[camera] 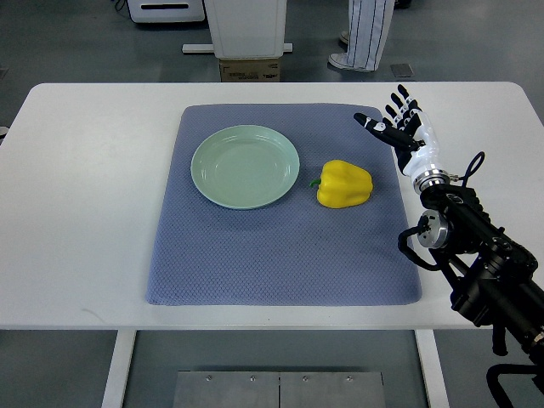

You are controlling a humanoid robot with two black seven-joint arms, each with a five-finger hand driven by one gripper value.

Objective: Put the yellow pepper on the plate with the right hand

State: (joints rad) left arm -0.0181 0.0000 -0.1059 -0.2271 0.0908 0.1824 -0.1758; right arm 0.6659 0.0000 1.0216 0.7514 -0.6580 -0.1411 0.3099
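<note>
a: one pepper (344, 184), yellow, lying on its side on the blue mat (280, 263), just right of frame centre. green stem points left, toward the plate (245, 167). pepper and plate sit near each other, not touching; plate is bare.

b: right hand (399, 127)?

a: upper right of the frame, at the mat's right edge, apart from the pepper. fingers spread and extended, holding nothing. arm enters from the lower right corner. left arm not in frame.

b: handling notes on the pepper?

a: judgement only: light, hollow, firm-walled with a little give. skin looks glossy, so probably slick against hard fingertips. lobed and rounded, so it may roll if nudged from one side. not fragile in any serious way, though a hard squeeze could crack it.

b: where to take hold?

a: across the broad middle of the body, thumb on one lobe and fingers opposite, wrapping rather than pinching. avoid the stem: too small, and facing away from the hand. moderate closing force should do.

b: status?

a: grasp not yet made.
</note>
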